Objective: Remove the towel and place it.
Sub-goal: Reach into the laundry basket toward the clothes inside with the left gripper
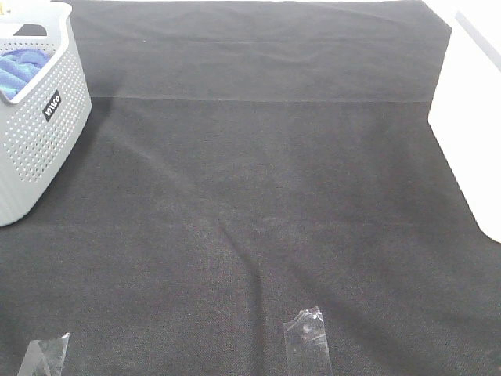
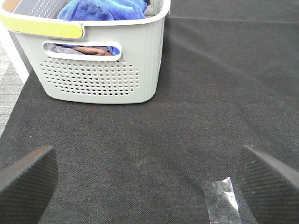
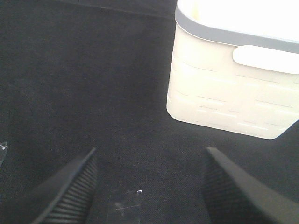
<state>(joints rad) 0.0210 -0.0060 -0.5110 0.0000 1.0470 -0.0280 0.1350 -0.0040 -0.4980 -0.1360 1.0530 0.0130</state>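
The blue towel (image 1: 19, 69) lies bunched inside a grey perforated basket (image 1: 39, 133) at the far left of the black table cloth. In the left wrist view the towel (image 2: 100, 9) sits on top of other cloth in that basket (image 2: 98, 70). My left gripper (image 2: 147, 179) hovers open over the cloth, short of the basket, with nothing between its fingers. Facing a white bin, my right gripper (image 3: 149, 186) is open and empty too. Neither gripper shows in the exterior high view.
A white bin (image 1: 470, 117) stands at the right edge of the table, and its wall (image 3: 224, 98) fills the upper right of the right wrist view. Clear tape patches (image 1: 307, 338) (image 1: 43, 356) stick to the black cloth (image 1: 258, 196) near the front edge. A brownish cloth (image 2: 91, 50) shows through the basket's handle slot.
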